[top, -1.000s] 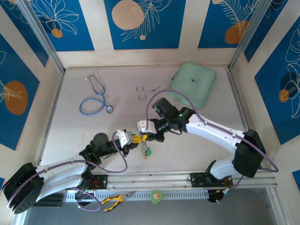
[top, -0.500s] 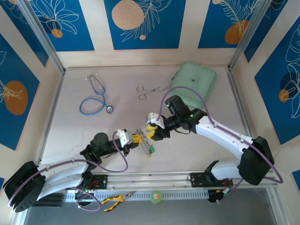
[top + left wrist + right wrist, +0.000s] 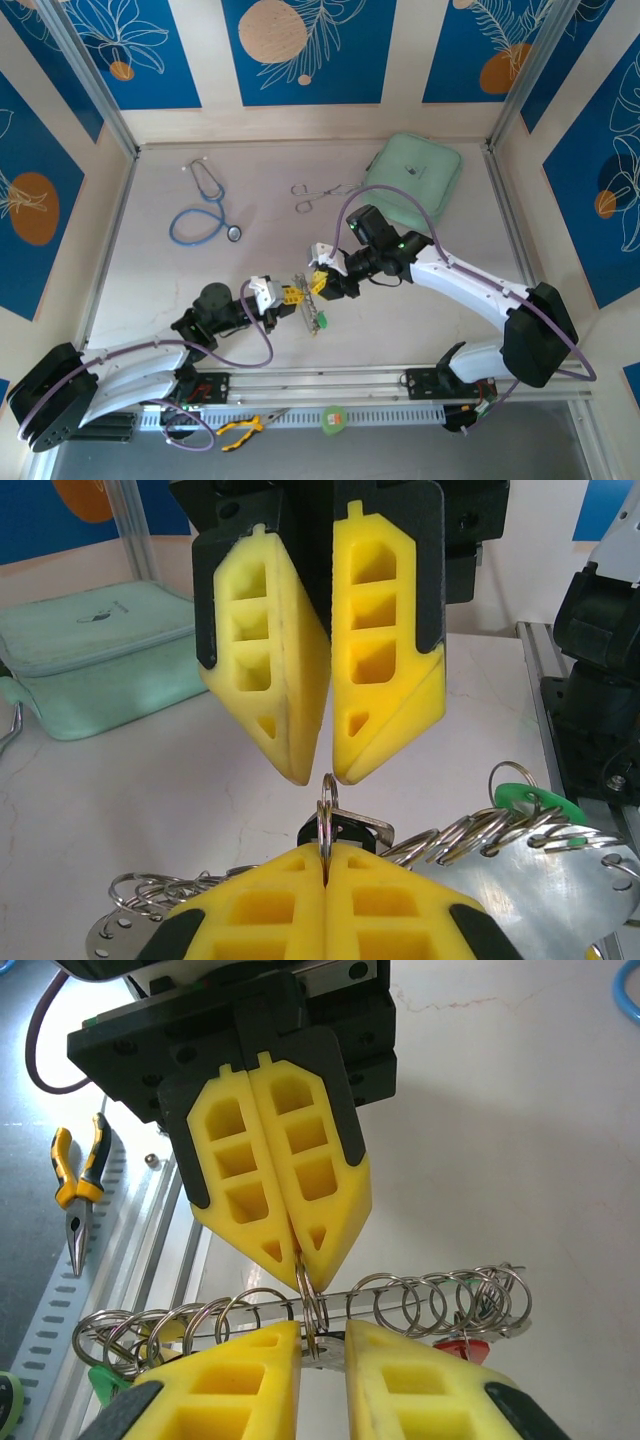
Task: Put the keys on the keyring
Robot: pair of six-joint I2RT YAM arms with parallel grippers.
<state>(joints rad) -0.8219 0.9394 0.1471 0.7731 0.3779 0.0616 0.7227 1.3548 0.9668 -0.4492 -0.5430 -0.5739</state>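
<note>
Red-headed key point(image 3: 458, 1348) seen from the right wrist, mint-green fabric pouch point(image 3: 90, 650) from the left.
A steel split ring point(image 3: 325, 815) is clamped by the closed left hand point(image 3: 326, 855); the right hand point(image 3: 322, 1330) is narrowly parted around it.

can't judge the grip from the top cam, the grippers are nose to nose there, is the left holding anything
Observer: Yes. In the left wrist view the left gripper is shut on a small split ring, which stands upright out of its tips.
Operator: ok and does the right have that ring too
Observer: Not clamped. In the right wrist view the right gripper has its jaws apart, with the ring in the gap between them.
Operator: any key close by
Observer: A green key head sits among a row of rings just beside the held one.
</note>
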